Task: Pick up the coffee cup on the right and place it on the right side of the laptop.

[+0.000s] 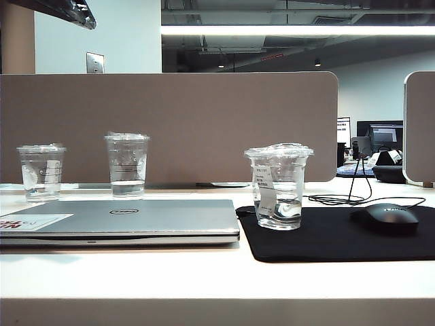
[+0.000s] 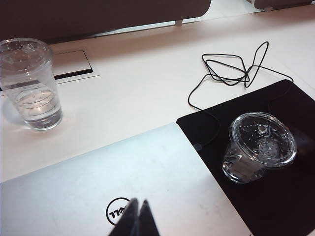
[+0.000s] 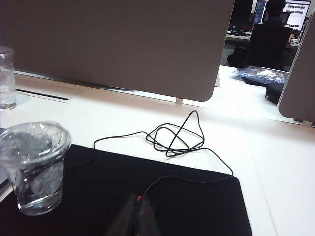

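The right gripper (image 3: 137,216) is clenched with nothing between its jaws, its dark fingertips meeting in a point above the black mouse pad (image 3: 162,196), well clear of the coffee cup (image 3: 34,167). The left gripper (image 2: 138,219) is likewise pressed closed and empty, hanging over the laptop (image 2: 113,182) just beside the round Dell logo (image 2: 118,212). Only the tip of the left gripper shows in the exterior view.

The coffee cup (image 1: 279,187) stands upright on the near-left part of the mouse pad (image 1: 340,238), just to the right of the laptop (image 1: 122,221) and not touching it. Its clear lid is on, a narrow white sticker runs down its side, and a little clear liquid sits at the bottom.

The laptop is closed and lies flat on the white table (image 1: 136,278), a white-and-red sticker (image 1: 30,222) at its near-left corner. On the right of the pad rests a black mouse (image 1: 391,216), its thin black cable (image 3: 172,137) looping on the table behind the pad.

Behind the laptop stand two more clear cups: one with grey ruled markings (image 1: 127,165) and, further left, another (image 1: 42,172) whose markings are hard to read from here. A grey partition (image 1: 170,122) closes off the back of the table.
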Robot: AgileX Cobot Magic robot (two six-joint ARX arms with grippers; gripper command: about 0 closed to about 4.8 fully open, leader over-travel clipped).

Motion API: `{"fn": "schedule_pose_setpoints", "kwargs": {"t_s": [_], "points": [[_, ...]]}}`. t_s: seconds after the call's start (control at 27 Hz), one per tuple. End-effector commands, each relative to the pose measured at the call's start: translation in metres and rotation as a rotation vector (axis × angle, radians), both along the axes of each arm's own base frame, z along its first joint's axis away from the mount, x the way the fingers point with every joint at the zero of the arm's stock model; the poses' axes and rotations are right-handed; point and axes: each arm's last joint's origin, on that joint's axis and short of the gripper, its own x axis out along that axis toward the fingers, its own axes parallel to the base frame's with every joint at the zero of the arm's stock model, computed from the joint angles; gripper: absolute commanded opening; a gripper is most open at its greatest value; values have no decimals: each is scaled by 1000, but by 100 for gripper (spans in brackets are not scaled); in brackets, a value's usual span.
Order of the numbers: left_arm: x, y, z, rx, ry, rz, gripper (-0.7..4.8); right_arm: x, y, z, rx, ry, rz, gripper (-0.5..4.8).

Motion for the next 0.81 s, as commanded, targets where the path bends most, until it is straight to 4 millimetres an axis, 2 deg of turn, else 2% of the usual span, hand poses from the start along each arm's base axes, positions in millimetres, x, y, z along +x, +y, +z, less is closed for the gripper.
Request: {"fn": "schedule_pose_setpoints", "kwargs": {"t_s": [0.04, 0.37, 0.52, 0.59, 0.81], "points": [[0, 0, 4, -5, -22, -1, -5, -2, 0, -7, -1, -38, 4, -8], [0, 0, 4, -5, -22, -1, -5, -4, 0, -19, 13, -97, -2, -8], [0, 0, 4, -5, -22, -2, -5, -3, 0, -21, 201, -153, 14, -8], [0, 0, 4, -5, -22, -2, -5, -2, -1, -22, 243, -144, -1, -8], [0, 0, 4, -5, -22, -1, -5, -1, -11, -27, 224, -100, -124, -8]]}}
